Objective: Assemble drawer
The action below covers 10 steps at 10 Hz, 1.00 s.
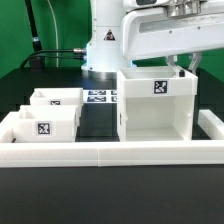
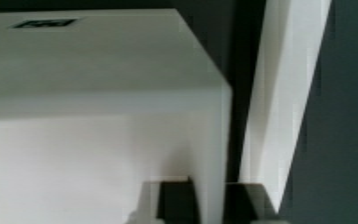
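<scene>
Gripper hangs at the case's top right corner in the exterior view. In the wrist view its 2 fingers stand a little apart with the case wall's edge between them, and the gripper is nearly shut and clamped on it. Both fingers touch the case wall.

The case stands upright on the table, open front toward the exterior camera, just behind the white rail. It is empty inside. Its tagged top fills much of the wrist view. 2 small drawers sit well apart from it on the exterior view's left, the near drawer against the rail and the far drawer behind it. The marker board lies between the drawers and the case.

All 3 parts look like thin-walled, rigid plastic: probably light, stiff and smooth, so likely to slide or tip if pushed high up. The case seems too wide for the fingers to span, so a top wall edge is the sensible hold, pinched across its thickness. Each drawer would best be taken by 1 side wall near its middle, kept level, then fed squarely into the case opening, since a skewed entry could jam or shove the case back.
</scene>
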Motion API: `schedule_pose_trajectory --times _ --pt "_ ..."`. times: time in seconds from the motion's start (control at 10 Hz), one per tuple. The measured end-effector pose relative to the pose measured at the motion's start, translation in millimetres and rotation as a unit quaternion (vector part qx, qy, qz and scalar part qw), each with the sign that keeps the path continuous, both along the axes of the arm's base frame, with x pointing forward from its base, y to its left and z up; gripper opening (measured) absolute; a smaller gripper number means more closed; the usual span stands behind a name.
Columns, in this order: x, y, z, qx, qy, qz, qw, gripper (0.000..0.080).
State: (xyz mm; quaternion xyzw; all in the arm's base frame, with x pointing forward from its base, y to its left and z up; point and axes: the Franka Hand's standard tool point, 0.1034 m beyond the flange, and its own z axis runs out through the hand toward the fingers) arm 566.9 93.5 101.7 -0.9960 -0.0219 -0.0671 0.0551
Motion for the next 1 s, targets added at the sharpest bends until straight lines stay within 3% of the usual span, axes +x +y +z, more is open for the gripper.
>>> schedule_pose_trajectory --times 0.3,0.6,1.0 --pt "2.1 1.8 1.7 0.011 0.003 -0.075 0.997 0.0042" --pt "9.3 9.2 -1.3 0.039 -0.004 -0.242 0.970 0.0048" --pt "14.4 7.1 3.6 0.058 -0.003 -0.318 0.946 0.0049"
